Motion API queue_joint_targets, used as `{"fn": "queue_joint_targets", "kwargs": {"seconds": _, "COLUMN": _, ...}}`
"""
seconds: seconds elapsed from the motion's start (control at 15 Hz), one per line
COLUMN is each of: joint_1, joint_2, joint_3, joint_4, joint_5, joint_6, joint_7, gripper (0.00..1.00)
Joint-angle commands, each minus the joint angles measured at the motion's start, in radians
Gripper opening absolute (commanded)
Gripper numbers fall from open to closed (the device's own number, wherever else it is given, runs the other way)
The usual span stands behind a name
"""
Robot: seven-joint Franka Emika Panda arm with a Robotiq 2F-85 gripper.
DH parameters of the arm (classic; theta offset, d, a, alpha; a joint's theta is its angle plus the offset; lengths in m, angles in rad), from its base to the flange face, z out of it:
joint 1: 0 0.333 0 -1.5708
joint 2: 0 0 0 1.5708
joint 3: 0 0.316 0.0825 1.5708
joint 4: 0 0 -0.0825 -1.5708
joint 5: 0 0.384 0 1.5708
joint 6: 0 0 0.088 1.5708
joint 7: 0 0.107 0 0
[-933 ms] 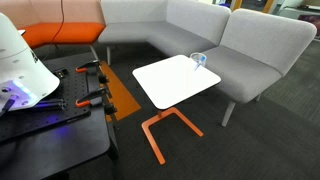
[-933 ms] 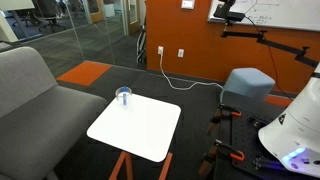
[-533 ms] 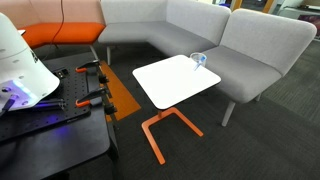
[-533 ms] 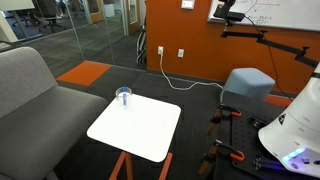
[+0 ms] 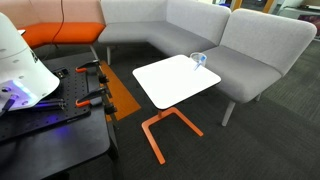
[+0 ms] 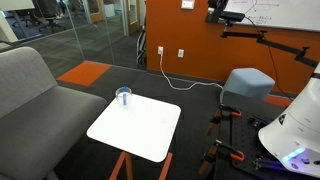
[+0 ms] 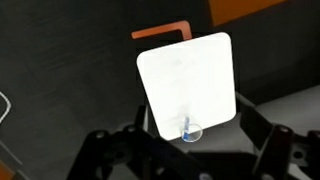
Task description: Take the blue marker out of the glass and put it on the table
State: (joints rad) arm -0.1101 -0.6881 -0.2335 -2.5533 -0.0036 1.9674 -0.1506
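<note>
My pincer is spread wide and holds nothing. In the wrist view its two dark fingers frame the lower part of the picture. It hangs high above the bench, well apart from everything on it.

The glass stands upright near one edge of the white top, close to a corner. In both exterior views that is the side nearest the grey sofa. It is the only container here. All I can make out in it is the blue marker, a thin stick standing steeply with its upper end about level with the rim. In an exterior view the glass is only a small bluish spot, but I can pick out the marker there.

I judge the marker to be light, stiff and smooth-barrelled, so it could slip or roll between flat pads. I would take it by the upper end, as near the rim as the pads allow, closing across the barrel and lifting straight up along its length.

The glass looks light and breakable, and it sits close to the bench's edge. A sideways nudge from a finger, or the marker dragging against the inner wall, could tip it or push it off. The bench looks like a thin top on a bent orange frame, so I would not press down on it. The bare white top beside the glass leaves plenty of room to lay the marker flat.
</note>
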Motion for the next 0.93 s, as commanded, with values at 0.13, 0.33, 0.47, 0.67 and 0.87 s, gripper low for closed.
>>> {"fn": "queue_joint_targets", "kwargs": {"seconds": 0.13, "joint_1": 0.062, "joint_2": 0.278, "joint_3": 0.158, "joint_4": 0.063, "joint_5": 0.072, "joint_6": 0.197, "joint_7": 0.191, "gripper": 1.00}}
{"fn": "queue_joint_targets", "kwargs": {"seconds": 0.33, "joint_1": 0.076, "joint_2": 0.451, "joint_3": 0.248, "joint_4": 0.109, "joint_5": 0.058, "joint_6": 0.325, "joint_7": 0.357, "gripper": 1.00}}
{"fn": "queue_joint_targets", "kwargs": {"seconds": 0.47, "joint_1": 0.081, "joint_2": 0.569, "joint_3": 0.273, "joint_4": 0.159, "joint_5": 0.050, "joint_6": 0.383, "joint_7": 0.432, "gripper": 1.00}}
{"fn": "queue_joint_targets", "kwargs": {"seconds": 0.67, "joint_1": 0.087, "joint_2": 0.738, "joint_3": 0.266, "joint_4": 0.252, "joint_5": 0.033, "joint_6": 0.459, "joint_7": 0.513, "gripper": 1.00}}
{"fn": "queue_joint_targets", "kwargs": {"seconds": 0.87, "joint_1": 0.106, "joint_2": 0.886, "joint_3": 0.237, "joint_4": 0.352, "joint_5": 0.029, "joint_6": 0.541, "joint_7": 0.584, "gripper": 1.00}}
